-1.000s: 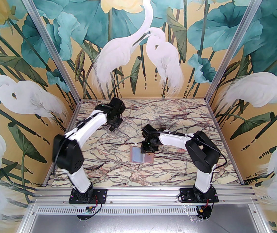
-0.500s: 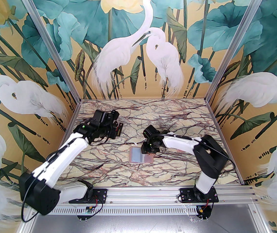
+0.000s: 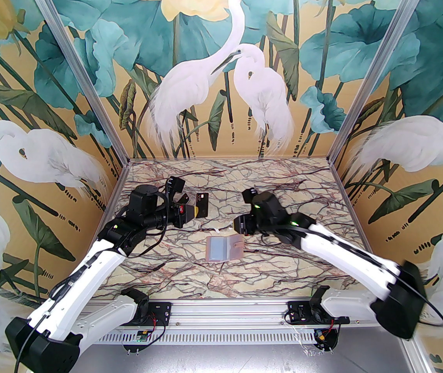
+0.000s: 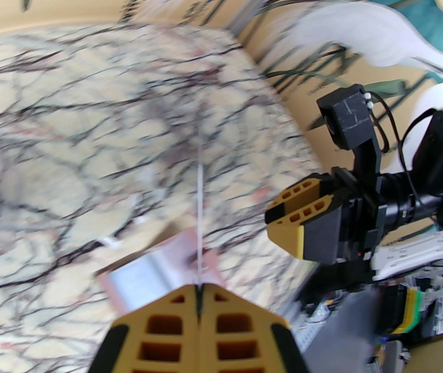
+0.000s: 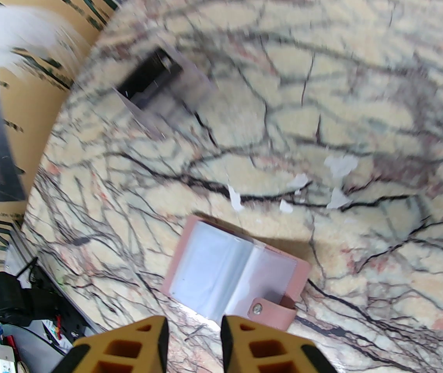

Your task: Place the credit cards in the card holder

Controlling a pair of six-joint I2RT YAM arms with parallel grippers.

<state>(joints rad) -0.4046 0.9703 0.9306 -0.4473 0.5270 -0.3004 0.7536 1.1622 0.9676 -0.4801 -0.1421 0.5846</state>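
left arm (image 3: 89, 264): dropped way down, elbow now low at the near-left corner
left gripper (image 3: 195, 211): swung out from the back-left, now pinching a black card (image 3: 203, 203) up in the air
right gripper (image 3: 241, 225): backed off the card holder (image 3: 223, 248), which is fully uncovered now
right arm (image 3: 346, 253): elbow swung out low to the right

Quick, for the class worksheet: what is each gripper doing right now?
Left gripper: jaws closed on a black card.
Right gripper: jaws open, holding nothing.
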